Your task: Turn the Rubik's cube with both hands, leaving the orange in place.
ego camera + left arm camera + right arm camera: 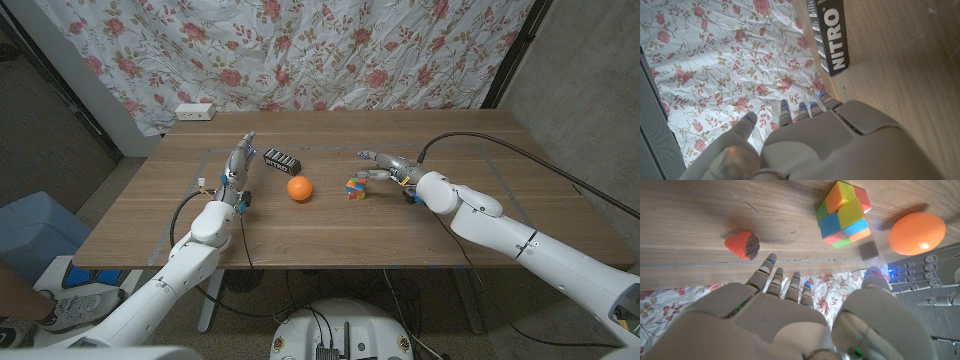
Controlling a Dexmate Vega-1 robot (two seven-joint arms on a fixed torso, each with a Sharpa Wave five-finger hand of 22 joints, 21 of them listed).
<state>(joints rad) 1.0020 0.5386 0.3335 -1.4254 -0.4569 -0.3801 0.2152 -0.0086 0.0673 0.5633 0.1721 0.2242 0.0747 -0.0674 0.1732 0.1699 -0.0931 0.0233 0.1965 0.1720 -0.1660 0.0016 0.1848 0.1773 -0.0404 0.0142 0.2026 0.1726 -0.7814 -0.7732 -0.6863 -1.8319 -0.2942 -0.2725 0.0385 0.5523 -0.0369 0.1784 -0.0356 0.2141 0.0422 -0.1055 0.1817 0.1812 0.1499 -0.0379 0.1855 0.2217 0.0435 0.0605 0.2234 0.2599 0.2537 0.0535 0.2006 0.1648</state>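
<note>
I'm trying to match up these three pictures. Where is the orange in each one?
Head view: the orange sits mid-table, between the black Nitro box and the Rubik's cube.
Left wrist view: I can't find the orange here; the Nitro box is visible.
Right wrist view: the orange is near the right edge, beside the cube.
Shared landmark: the cube.

Left arm extends from the lower left corner across the table; the left hand (237, 163) has its fingers (805, 111) straight and slightly apart, holding nothing. Right arm enters from the lower right corner, forearm angled inward; the right hand (387, 167) has its fingers (771, 272) spread, thumb apart, holding nothing.
</note>
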